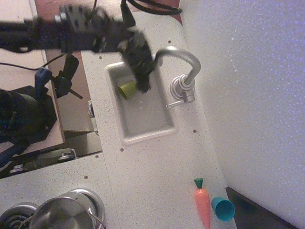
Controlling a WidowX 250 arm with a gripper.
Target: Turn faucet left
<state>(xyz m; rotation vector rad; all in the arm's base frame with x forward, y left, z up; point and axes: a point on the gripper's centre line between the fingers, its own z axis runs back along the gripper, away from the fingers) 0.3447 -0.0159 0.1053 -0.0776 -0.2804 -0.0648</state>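
Note:
The shiny silver faucet [183, 71] stands on its round base at the right rim of the white sink [143, 133]. Its curved spout arches up and left, ending over the sink's top right corner. A thin lever sticks out left from the base. My black gripper [143, 78] hangs over the upper part of the sink, just left of the spout's tip. It is blurred, so its jaws cannot be made out. A yellow-green cup [127, 88] lies in the sink beside the gripper.
An orange toy carrot [202, 202] and a teal cup [223, 208] lie at the lower right by the wall. Steel pots [66, 212] sit at the bottom left. Black cables [128, 14] run at the top edge.

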